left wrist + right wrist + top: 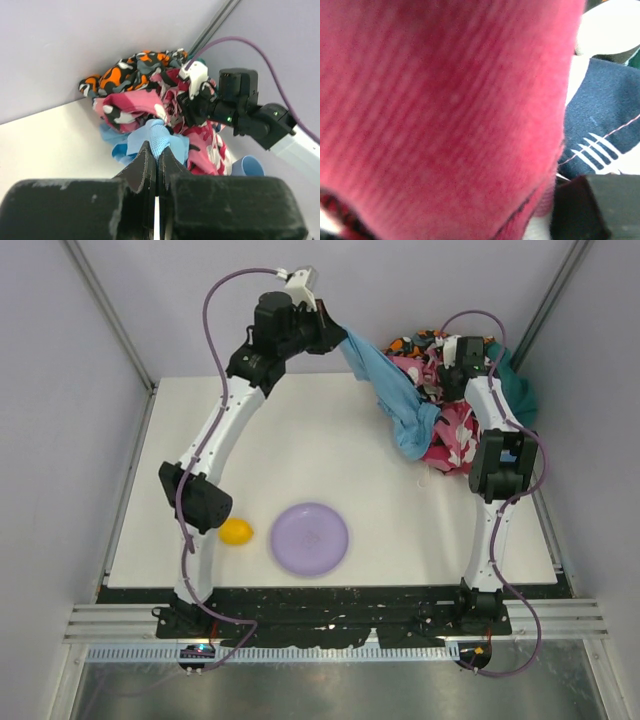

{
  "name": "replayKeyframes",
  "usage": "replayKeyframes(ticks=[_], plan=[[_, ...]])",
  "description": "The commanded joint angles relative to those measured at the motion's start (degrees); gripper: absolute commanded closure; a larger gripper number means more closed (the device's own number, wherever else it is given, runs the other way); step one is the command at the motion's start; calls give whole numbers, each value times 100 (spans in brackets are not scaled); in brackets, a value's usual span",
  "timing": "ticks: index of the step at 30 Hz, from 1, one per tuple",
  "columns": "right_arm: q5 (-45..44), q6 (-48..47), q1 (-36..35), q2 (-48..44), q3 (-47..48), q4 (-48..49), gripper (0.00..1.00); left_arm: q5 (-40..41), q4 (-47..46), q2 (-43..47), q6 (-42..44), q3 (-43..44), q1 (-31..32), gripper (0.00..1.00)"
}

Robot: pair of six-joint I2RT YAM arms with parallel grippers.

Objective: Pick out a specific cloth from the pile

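Note:
The light sky-blue cloth [395, 395] hangs stretched from my left gripper [343, 340] down to the pile [455, 430] at the table's back right corner. In the left wrist view, the left gripper [158, 150] is shut on a fold of the cloth [161, 136], with the mixed pink, orange and dark pile [135, 80] behind it. My right gripper [440, 370] is pushed into the top of the pile. Pink fabric [445, 110] fills the right wrist view and hides its jaws; only one dark finger [590, 210] shows.
A purple plate [311, 538] and a yellow lemon [236, 531] lie near the front of the white table [300, 450]. Walls close in behind and beside the pile. A dark blue fabric with white stripes [600, 120] lies past the pink one.

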State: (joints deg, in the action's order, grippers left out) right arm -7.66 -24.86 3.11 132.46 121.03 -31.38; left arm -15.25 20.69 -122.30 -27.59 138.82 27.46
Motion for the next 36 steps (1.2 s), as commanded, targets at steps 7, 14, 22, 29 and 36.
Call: replayKeyframes(ticks=[7, 14, 22, 29, 36], plan=[[-939, 25, 269, 341, 96, -299, 54, 952, -21, 1859, 1159, 364, -347, 100], [-983, 34, 277, 324, 105, -308, 53, 1357, 129, 2368, 1686, 523, -514, 100], [-992, 148, 277, 280, 78, -308, 53, 1876, -30, 2571, 2161, 610, -628, 100], [-957, 192, 277, 262, 52, -308, 53, 2192, -179, 2281, 2417, 751, -804, 100], [-948, 192, 277, 175, -80, -185, 52, 2272, -451, 2096, 2329, 664, -883, 100]])
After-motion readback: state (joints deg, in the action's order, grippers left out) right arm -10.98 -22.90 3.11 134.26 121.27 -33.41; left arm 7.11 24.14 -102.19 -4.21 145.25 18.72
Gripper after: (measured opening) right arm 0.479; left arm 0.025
